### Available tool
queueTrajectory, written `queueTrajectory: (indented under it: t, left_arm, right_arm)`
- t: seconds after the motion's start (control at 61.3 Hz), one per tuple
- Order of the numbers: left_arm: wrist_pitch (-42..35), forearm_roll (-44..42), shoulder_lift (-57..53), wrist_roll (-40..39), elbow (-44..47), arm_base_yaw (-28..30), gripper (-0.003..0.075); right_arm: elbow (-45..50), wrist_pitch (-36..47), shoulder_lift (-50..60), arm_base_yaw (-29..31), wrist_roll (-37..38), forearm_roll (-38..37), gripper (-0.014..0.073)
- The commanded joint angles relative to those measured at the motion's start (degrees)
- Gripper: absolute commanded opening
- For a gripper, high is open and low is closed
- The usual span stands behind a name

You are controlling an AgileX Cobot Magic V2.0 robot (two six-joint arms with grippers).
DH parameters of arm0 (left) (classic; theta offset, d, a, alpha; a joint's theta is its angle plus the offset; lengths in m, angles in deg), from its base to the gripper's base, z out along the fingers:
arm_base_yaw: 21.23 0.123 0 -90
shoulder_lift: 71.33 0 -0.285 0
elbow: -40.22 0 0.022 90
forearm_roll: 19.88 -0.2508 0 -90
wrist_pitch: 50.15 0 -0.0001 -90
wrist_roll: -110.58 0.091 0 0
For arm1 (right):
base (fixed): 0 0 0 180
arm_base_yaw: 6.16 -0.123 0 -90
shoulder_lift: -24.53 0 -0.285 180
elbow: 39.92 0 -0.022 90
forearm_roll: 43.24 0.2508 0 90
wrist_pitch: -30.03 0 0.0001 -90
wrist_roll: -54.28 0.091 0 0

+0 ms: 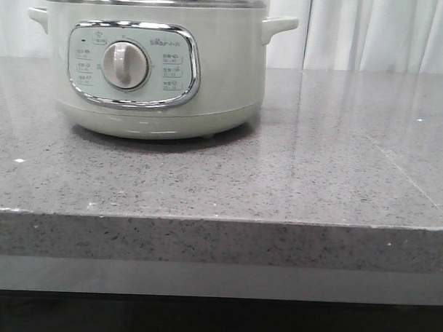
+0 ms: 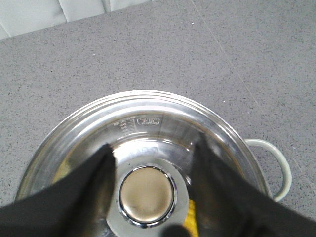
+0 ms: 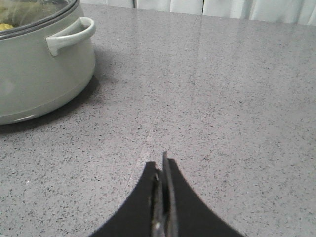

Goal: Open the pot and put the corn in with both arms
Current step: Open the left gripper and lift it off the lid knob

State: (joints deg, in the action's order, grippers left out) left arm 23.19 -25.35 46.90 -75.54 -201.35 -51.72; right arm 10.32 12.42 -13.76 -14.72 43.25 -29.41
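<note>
The left gripper (image 2: 148, 163) straddled the lid knob (image 2: 147, 196) on the pot (image 1: 156, 69), fingers spread, while the right gripper (image 3: 163, 170) was closed and empty.

**Shiny pot, speckled stone top**

The pot (image 1: 155, 76) has a glossy pale-green enamel-like shell, chrome trim around its panel and a smooth plastic-looking dial (image 1: 125, 66). Its lid (image 2: 143, 143) is clear glass with a polished steel rim and a dull beige-gold knob (image 2: 147, 196) ringed in chrome. The countertop (image 1: 315, 184) looks like polished grey speckled stone. The gripper fingers (image 2: 217, 197) are matt black.

Black tapered fingers (image 2: 89, 187), both grippers.
</note>
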Motion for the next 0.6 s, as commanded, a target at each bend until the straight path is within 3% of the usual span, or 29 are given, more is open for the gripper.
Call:
queueTrajectory:
  t: [0.0,0.212,0.245,0.261,0.588]
  left_arm:
    - [-1.26,-0.34,-3.57,0.13,-1.83,-0.35,0.0195]
    - [-1.26,-1.26,-4.15,0.13,-1.83,-0.35,-0.0017]
    - [-1.26,-1.92,-4.37,0.13,-1.83,-0.35,-0.002]
    - [-1.26,-2.22,-4.51,0.13,-1.83,-0.35,-0.002]
    - [-1.42,-11.8,-11.94,-1.38,4.31,-0.35,-0.002]
  right_arm:
    - [-1.47,4.08,-0.03,0.25,-0.33,0.41,-0.012]
    - [-1.47,4.08,-0.03,0.25,-0.33,0.41,-0.012]
    - [-1.47,4.08,-0.03,0.25,-0.33,0.41,-0.012]
    - [-1.47,4.09,-0.04,0.25,-0.33,0.41,-0.0067]
    - [-1.47,4.15,-0.04,0.25,-0.33,0.41,-0.0067]
